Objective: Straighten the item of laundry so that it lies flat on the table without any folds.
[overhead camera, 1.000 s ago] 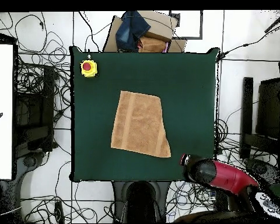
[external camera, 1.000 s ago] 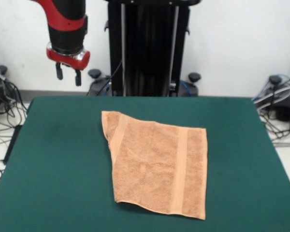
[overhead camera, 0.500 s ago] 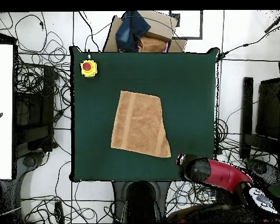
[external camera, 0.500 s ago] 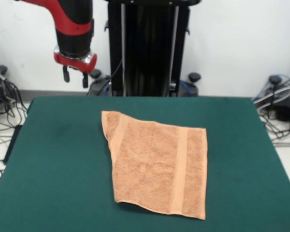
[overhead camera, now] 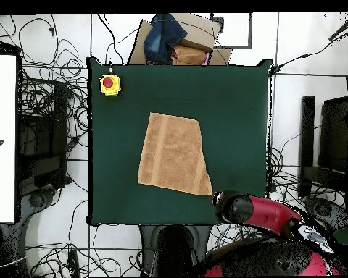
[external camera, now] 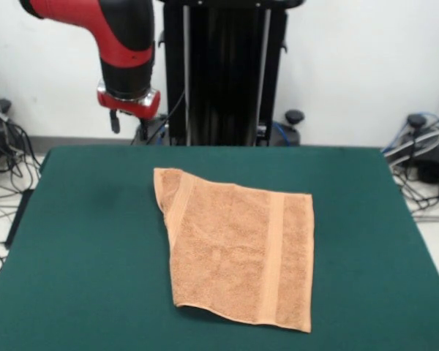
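The item of laundry [external camera: 241, 248], a peach-orange towel with a band stripe near each short end, lies in the middle of the green table [external camera: 80, 241]. Its left side in the front view is folded in, so the outline is slanted there, with a narrow corner [external camera: 166, 179] at the far left. In the overhead view the towel [overhead camera: 173, 153] is a skewed rectangle on the table [overhead camera: 235, 108]. My gripper [external camera: 129, 126] hangs open and empty above the table's far edge, left of the towel's far-left corner. From overhead the gripper [overhead camera: 222, 203] is just off the towel's near right corner.
A yellow box with a red button [overhead camera: 109, 84] sits at one table corner. A cardboard box with dark blue cloth [overhead camera: 173, 40] stands beyond the table edge. Cables cover the floor on both sides. The black pedestal [external camera: 223, 73] rises behind the table.
The arm has swung right and lower in the front view, closing in on the towel's far-left corner. The towel has not moved.
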Controlling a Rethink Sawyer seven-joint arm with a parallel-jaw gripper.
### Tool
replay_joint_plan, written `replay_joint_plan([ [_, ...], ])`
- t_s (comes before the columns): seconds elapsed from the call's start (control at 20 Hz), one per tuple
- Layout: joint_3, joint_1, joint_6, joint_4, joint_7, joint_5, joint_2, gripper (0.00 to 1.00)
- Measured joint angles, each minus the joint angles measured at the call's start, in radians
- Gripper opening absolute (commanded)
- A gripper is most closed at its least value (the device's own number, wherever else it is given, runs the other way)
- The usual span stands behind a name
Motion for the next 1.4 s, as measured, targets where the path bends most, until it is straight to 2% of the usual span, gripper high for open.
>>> replay_joint_plan([
  [0.65,0.039,-0.053,0.013,-0.035,0.0,0.0,0.012,1.0],
  [1.15,0.059,-0.117,0.013,-0.035,0.0,-0.025,-0.012,1.0],
  [1.4,0.059,-0.123,0.013,-0.034,0.0,-0.025,-0.021,1.0],
])
